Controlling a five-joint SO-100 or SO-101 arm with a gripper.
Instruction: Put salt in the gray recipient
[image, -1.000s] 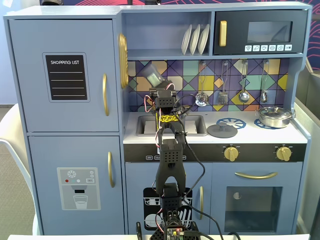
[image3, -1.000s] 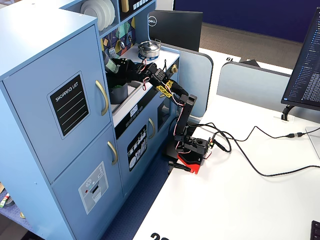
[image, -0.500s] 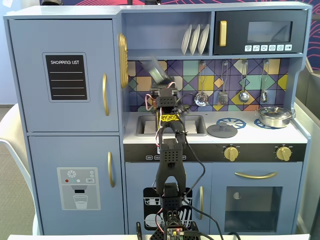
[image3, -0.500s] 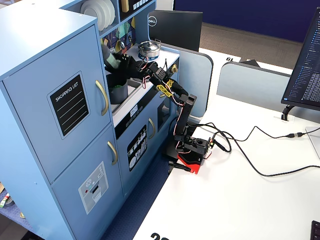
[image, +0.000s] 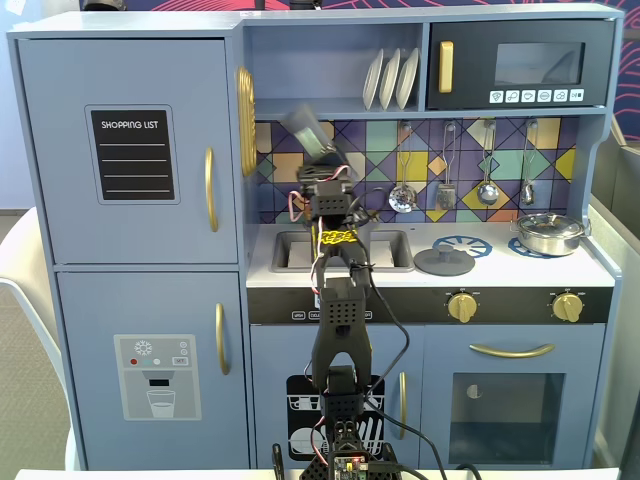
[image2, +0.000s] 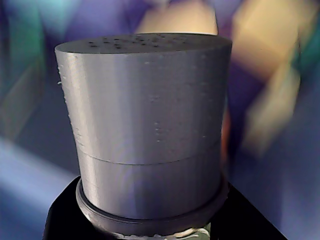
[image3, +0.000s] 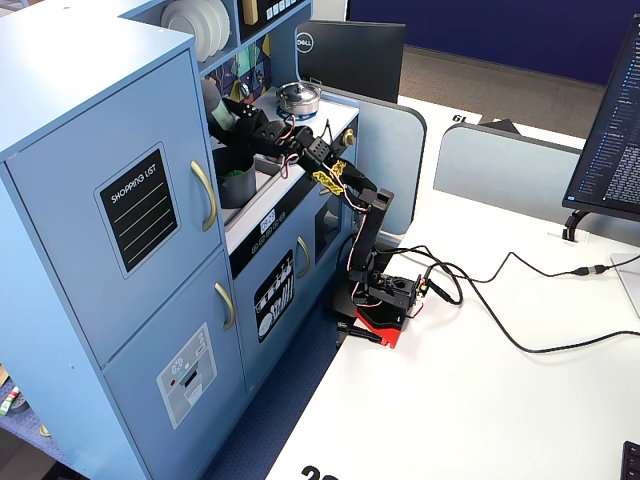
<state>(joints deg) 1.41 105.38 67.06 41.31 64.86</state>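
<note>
The salt shaker (image: 308, 130) is a gray cylinder, held tilted and blurred above the counter in front of the tiled backsplash. Its lighter gray cap (image2: 150, 125) with small holes on top fills the wrist view. My gripper (image: 320, 152) is shut on the shaker's body; it also shows in the other fixed view (image3: 226, 112). The gray recipient (image3: 236, 180), a dark-gray pot with something green inside, stands in the sink area just below the shaker (image3: 213, 98). In the front fixed view the arm hides the pot.
A shiny steel pot (image: 548, 232) sits on the right burner, also seen from the side (image3: 298, 97). A flat gray lid (image: 444, 262) lies on the left burner. Utensils (image: 487, 190) hang on the backsplash. The shelf with plates (image: 390, 78) is just above the shaker.
</note>
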